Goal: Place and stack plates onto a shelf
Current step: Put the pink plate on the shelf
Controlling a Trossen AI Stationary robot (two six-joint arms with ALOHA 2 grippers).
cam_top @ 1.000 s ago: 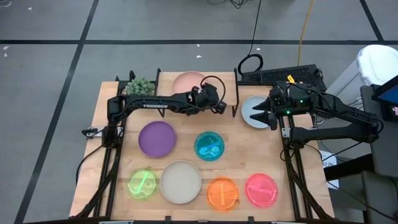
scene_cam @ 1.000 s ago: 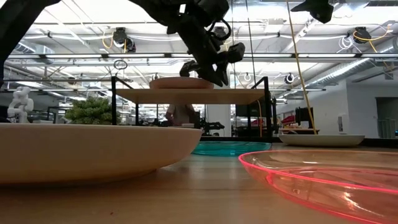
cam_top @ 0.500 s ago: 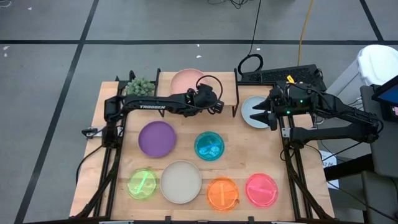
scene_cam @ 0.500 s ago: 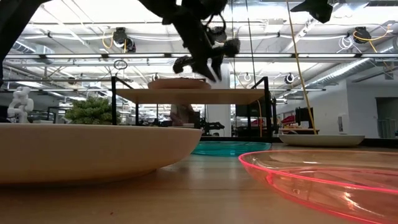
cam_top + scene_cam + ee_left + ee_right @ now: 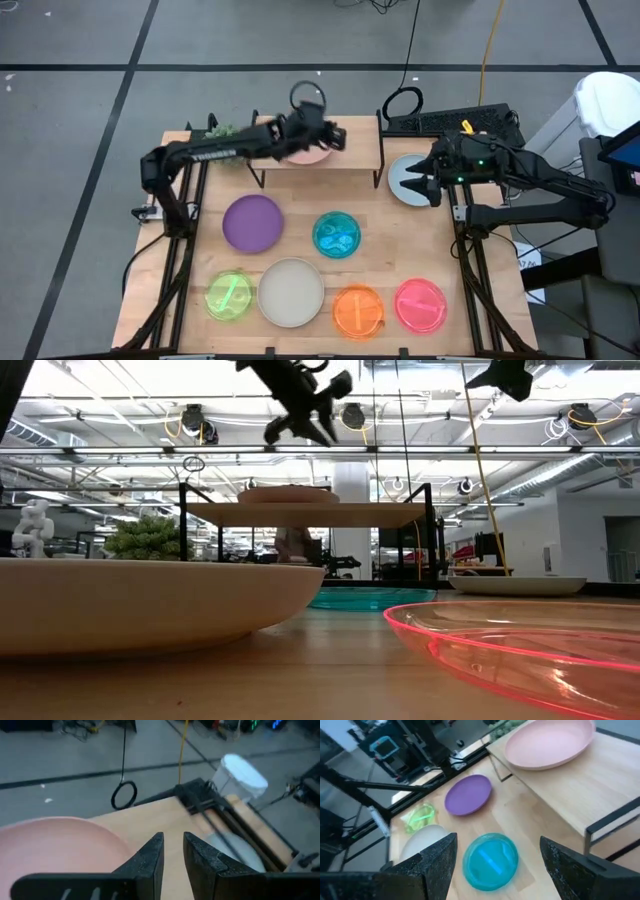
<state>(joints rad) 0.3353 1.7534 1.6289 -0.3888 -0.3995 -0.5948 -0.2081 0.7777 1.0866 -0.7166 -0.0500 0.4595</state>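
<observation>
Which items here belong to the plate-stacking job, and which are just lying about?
Job items:
- shelf with pale pink plate on it
- purple plate
- blue plate
- green plate
- cream plate
- orange plate
- hot pink plate
- grey-blue plate

Lying about:
- small green plant
- white figurine
- looped cable

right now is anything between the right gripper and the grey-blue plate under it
Nothing visible. The right gripper, fingers wide apart, hangs directly over the grey-blue plate with only open air between them. The nearest things, the shelf and the blue plate, sit off to the side.
</observation>
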